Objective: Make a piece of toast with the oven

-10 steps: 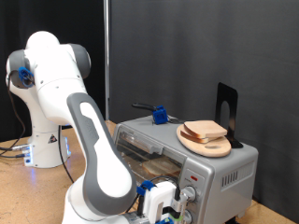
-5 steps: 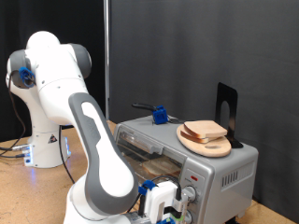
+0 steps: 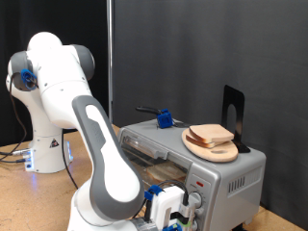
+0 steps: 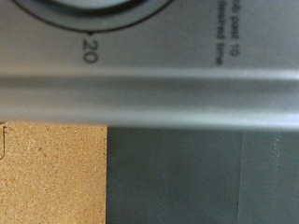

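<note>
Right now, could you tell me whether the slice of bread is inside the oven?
No, the bread lies on a wooden board atop the oven.

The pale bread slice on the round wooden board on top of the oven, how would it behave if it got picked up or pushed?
The pale bread slice with a tan crust looks thin and rigid, so it would probably be light and keep its shape under a hard pinch. It lies loose on the round wooden board, so a push would likely slide it. Being flat, it should not roll.

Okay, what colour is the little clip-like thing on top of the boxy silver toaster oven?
Blue, seen best in the exterior view.
</note>
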`<state>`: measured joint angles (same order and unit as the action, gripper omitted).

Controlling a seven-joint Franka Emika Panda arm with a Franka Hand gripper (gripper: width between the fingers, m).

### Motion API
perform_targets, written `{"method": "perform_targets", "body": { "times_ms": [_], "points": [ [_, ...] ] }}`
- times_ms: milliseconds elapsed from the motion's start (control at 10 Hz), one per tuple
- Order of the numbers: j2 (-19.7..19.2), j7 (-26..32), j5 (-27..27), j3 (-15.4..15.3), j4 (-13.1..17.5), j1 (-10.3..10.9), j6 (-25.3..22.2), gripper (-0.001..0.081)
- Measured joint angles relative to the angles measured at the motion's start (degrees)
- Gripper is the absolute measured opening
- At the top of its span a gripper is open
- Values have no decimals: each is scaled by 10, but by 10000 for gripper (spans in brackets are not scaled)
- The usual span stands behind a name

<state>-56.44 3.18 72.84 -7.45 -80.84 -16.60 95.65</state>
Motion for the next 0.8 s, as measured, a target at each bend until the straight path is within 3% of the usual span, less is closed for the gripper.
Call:
{"method": "perform_targets", "body": {
  "times_ms": [100, 400, 800],
  "points": [
    [0, 0, 0, 0, 0, 0, 0, 316],
    [5, 24, 5, 0, -7, 0, 7, 316],
    [26, 170, 60, -2, -52, -4, 34, 313]
  ]
}}
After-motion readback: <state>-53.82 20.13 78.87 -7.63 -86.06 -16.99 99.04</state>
